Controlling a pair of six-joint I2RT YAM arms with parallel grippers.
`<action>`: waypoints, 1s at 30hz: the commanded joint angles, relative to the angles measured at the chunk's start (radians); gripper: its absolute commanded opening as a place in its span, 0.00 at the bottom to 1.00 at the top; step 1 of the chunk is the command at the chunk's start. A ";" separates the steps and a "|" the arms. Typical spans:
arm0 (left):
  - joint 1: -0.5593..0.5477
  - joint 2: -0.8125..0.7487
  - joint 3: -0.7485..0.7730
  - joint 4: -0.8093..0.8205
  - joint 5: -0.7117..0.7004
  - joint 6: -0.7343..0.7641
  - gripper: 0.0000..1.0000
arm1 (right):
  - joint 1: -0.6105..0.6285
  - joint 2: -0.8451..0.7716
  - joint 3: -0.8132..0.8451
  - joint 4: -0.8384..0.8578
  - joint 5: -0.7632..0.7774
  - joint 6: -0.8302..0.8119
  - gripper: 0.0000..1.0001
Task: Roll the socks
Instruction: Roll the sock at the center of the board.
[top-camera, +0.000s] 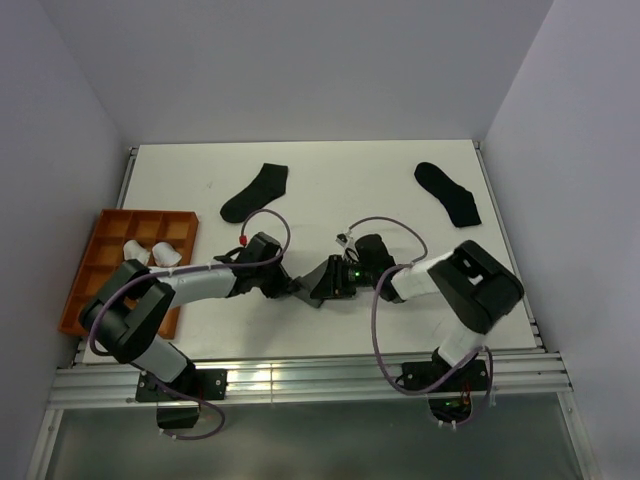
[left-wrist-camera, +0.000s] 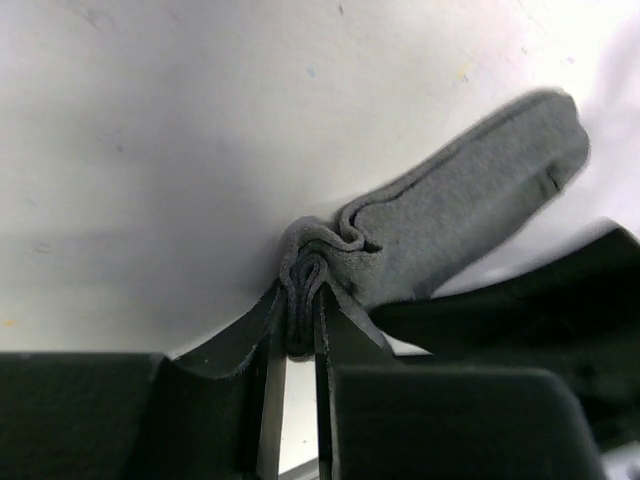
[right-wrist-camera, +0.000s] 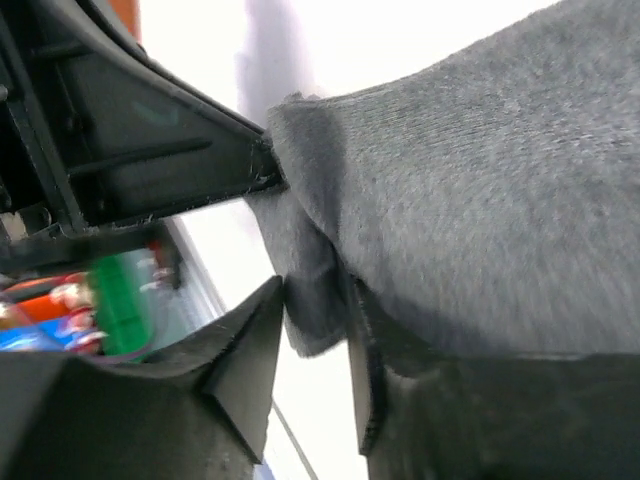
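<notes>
- Left wrist view: left hand (left-wrist-camera: 302, 292) pinches the bunched end of the grey sock (left-wrist-camera: 470, 200), over the bench's (left-wrist-camera: 150, 150) near middle.
- Right hand (right-wrist-camera: 315, 295) straddles its other edge; grip unclear.

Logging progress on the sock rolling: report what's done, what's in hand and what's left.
Done: two white rolled bundles sit in the orange tray. In hand: the left gripper is shut on the bunched end of the grey sock. The right gripper has a finger on each side of another part, but whether it grips is unclear. Left: this roll is unfinished, and two dark socks lie flat at the far side of the table.
</notes>
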 joint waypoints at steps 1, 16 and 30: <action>-0.002 0.044 0.070 -0.302 -0.138 0.090 0.02 | 0.053 -0.154 0.040 -0.233 0.233 -0.178 0.41; 0.038 0.055 0.127 -0.477 -0.193 0.156 0.03 | 0.296 -0.308 0.115 -0.382 0.813 -0.312 0.46; 0.038 0.005 0.170 -0.469 -0.173 0.262 0.02 | 0.148 0.036 0.366 -0.451 0.713 -0.372 0.39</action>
